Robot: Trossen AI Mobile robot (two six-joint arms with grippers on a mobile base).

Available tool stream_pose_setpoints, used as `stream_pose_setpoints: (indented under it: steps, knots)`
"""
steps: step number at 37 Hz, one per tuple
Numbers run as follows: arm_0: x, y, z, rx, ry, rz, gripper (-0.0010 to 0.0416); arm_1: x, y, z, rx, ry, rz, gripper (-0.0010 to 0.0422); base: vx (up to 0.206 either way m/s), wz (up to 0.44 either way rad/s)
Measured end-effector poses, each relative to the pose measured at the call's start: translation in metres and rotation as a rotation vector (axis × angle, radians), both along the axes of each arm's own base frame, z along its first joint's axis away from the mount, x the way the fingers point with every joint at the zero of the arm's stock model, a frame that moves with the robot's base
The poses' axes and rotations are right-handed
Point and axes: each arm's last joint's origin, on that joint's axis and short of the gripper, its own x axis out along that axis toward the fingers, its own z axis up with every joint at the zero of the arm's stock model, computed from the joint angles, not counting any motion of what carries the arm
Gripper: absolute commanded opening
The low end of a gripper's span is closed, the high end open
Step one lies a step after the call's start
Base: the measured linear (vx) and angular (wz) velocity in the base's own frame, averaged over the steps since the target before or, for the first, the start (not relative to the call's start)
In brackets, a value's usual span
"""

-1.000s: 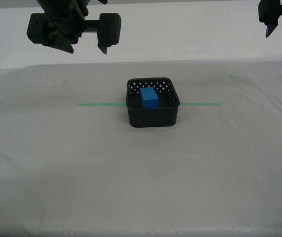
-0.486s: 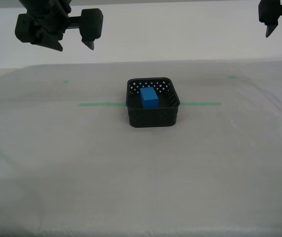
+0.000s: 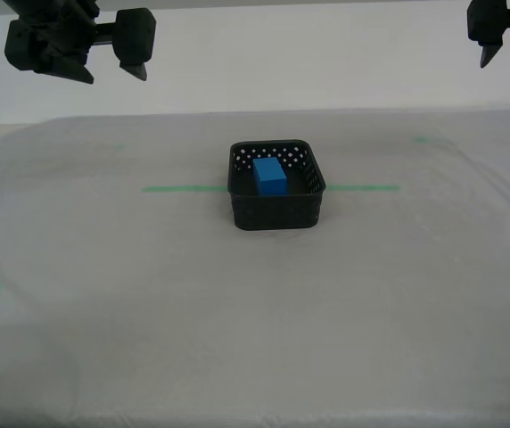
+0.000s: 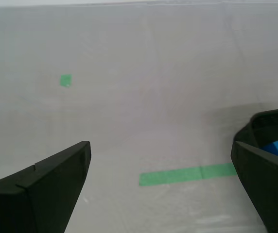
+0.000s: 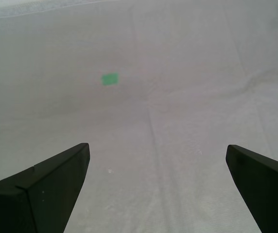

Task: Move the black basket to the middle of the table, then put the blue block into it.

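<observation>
Blue block (image 3: 270, 175) inside black basket (image 3: 276, 210), mid-table (image 3: 148, 339); my first gripper (image 5: 157, 194) and my second gripper (image 4: 161, 191) both spread wide, empty

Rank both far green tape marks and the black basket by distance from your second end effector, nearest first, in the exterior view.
1. Left green tape mark, exterior view's left, nearest my second end effector.
2. Black basket, mid-table.
3. Right green tape mark, exterior view's right.

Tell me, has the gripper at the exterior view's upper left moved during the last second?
Yes. My second gripper moved up and toward the exterior view's left, away from the black perforated plastic basket, which stayed on the green tape line.
</observation>
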Motion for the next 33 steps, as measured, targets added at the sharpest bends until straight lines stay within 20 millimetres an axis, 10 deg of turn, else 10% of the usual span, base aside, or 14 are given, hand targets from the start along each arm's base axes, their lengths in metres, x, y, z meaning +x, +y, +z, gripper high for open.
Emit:
stream_pose_setpoints:
  steps: [33]
  knots:
    - [0.0, -0.0001, 0.0, 0.0, 0.0, 0.0, 0.0394, 0.0016, 0.0059, 0.0003, 0.053, -0.014, -0.028, 0.0396, 0.0, 0.0]
